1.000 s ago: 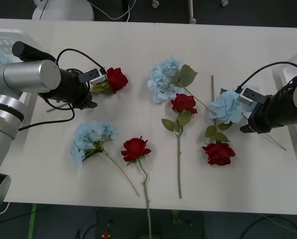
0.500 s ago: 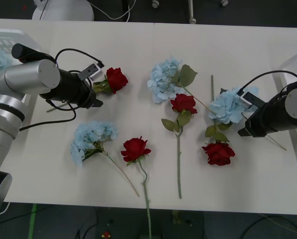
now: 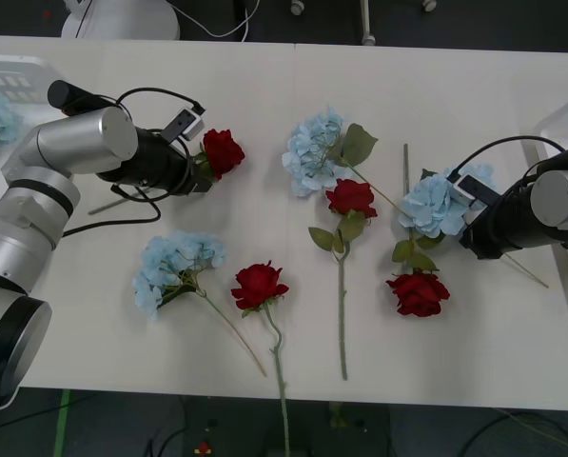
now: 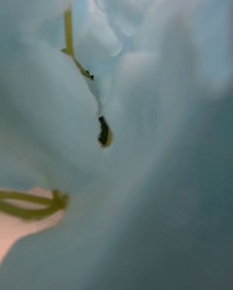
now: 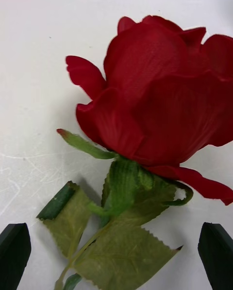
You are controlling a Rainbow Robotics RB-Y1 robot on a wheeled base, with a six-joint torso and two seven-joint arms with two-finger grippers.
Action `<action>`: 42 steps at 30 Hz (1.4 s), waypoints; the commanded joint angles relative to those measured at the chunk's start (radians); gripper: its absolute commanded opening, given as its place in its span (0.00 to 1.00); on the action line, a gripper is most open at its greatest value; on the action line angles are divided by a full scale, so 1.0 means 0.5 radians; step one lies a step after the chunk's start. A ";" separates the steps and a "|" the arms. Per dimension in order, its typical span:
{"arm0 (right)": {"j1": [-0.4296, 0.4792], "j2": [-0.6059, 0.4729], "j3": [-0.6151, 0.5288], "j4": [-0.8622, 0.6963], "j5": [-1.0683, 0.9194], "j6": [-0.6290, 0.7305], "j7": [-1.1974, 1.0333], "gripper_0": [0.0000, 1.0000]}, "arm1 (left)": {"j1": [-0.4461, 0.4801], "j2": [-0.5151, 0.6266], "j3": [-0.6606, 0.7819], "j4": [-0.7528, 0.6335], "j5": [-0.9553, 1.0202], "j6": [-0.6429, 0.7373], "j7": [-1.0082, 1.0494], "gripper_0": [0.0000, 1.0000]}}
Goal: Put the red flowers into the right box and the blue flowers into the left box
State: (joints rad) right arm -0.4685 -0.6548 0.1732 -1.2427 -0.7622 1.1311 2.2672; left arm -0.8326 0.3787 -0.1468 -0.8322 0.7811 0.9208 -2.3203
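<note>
Two arms reach over a white surface strewn with artificial flowers. The left gripper lies low beside a deep-red fabric rose at the left of the surface; its black jaws stand wide open, one at each side of the leafy stem base, holding nothing. The right gripper is pressed against a pale sky-blue hydrangea-like cluster at the right; whether its jaws are open or closed cannot be told.

Three further red roses and two further blue clusters lie between the arms. A white slotted basket at the far left edge holds one blue bloom; a white bin rim shows at the far right edge.

Handling: both flower types look light, soft and easily crushed; the thin stem just under the bloom probably offers the firmest hold, though it may slip or bend.

The left wrist view reveals the open jaws and the serrated leaves between them, which the arm hides from the front. The right wrist view gives blurred blue petals close against the lens.
</note>
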 commanded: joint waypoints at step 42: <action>-0.766 0.205 -0.202 -0.184 -1.688 0.103 -0.034 0.00 | -0.145 0.240 -0.108 0.066 0.705 0.027 -0.056 0.00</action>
State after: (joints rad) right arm -0.7615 -0.6463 0.0673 -1.3111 -1.5997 1.2157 2.2669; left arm -0.8787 0.4132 -0.2079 -0.7316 1.0810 0.8865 -2.3203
